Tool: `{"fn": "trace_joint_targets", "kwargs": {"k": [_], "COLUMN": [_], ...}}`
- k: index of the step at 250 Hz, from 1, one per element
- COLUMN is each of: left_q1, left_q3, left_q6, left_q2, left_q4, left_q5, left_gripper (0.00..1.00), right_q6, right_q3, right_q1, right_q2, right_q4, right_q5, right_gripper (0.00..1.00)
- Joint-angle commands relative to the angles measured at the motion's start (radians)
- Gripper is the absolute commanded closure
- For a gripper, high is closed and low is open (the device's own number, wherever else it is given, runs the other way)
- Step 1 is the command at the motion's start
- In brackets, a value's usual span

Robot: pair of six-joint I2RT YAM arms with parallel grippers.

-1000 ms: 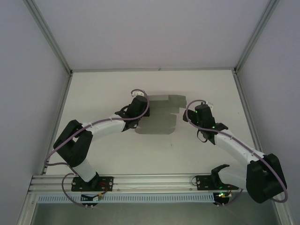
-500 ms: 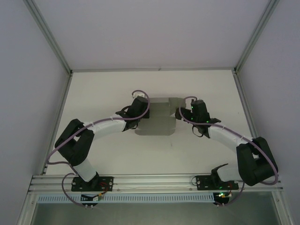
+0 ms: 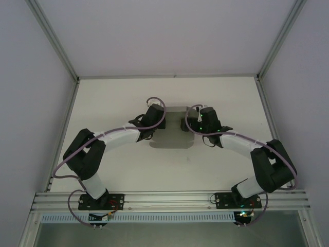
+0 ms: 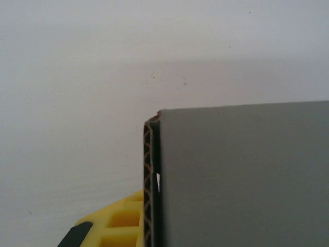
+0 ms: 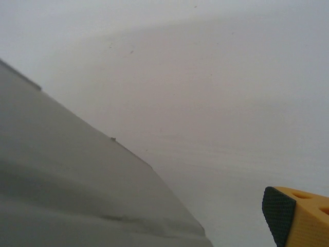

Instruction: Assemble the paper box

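Observation:
The paper box (image 3: 172, 135) is a grey cardboard sheet lying mid-table between both arms, its side flaps raised. My left gripper (image 3: 156, 123) sits at its left edge, shut on a standing flap. In the left wrist view the grey panel (image 4: 241, 175) shows its brown corrugated edge pressed against my yellow finger (image 4: 121, 221). My right gripper (image 3: 189, 123) is at the box's right edge, open wide. In the right wrist view a slanted grey flap (image 5: 77, 190) lies to the left, and the black-padded yellow finger (image 5: 288, 213) stands well apart from it.
The white table (image 3: 128, 164) spreads around the box and is walled by white panels with aluminium posts (image 3: 270, 46) at the back corners. The mounting rail (image 3: 169, 198) runs along the near edge.
My right arm has swung left from beside the sheet up to its right edge. The right flaps that lay flat now stand up, so the sheet looks narrower. The left arm has barely moved.

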Motion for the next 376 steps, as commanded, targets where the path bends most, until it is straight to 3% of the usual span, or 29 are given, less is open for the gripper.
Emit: {"fn": "trace_joint_targets", "kwargs": {"k": [1,35,93,136,191,258,307,338,376], "left_q1": [-0.009,-0.009,-0.008,0.001,0.01,0.01,0.01,0.011,0.011], "left_q3": [0.029,0.026,0.025,0.008,-0.01,-0.03,-0.027,-0.021,0.003], "left_q6": [-0.023,-0.024,0.014,0.03,0.052,0.063,0.065,0.065,0.065], "left_q2": [0.008,0.002,0.004,-0.006,-0.017,-0.03,-0.032,-0.031,-0.015], "left_q4": [-0.008,-0.017,-0.021,0.004,0.027,0.04,0.037,0.032,0.01], "left_q5": [0.02,0.007,-0.034,-0.018,0.013,0.032,0.032,0.013,0.002], "left_gripper": [1.0,1.0,1.0,1.0,1.0,1.0,1.0,1.0,1.0], "right_q6": [0.033,0.059,-0.038,-0.074,-0.067,-0.09,-0.216,-0.281,-0.316], "right_q3": [0.041,0.024,-0.069,-0.14,-0.183,-0.081,-0.014,-0.012,-0.029], "right_q1": [0.034,0.037,0.035,-0.005,-0.181,-0.372,-0.375,-0.374,-0.373], "right_q2": [0.026,-0.003,-0.188,-0.358,-0.501,-0.346,-0.199,-0.176,-0.16], "right_q4": [0.016,-0.018,-0.096,-0.161,-0.184,-0.243,-0.222,-0.211,-0.214], "right_q5": [0.22,0.329,0.302,0.219,0.029,-0.177,-0.364,-0.526,-0.635], "right_gripper": [0.0,0.0,0.0,0.0,0.0,0.0,0.0,0.0,0.03]}}
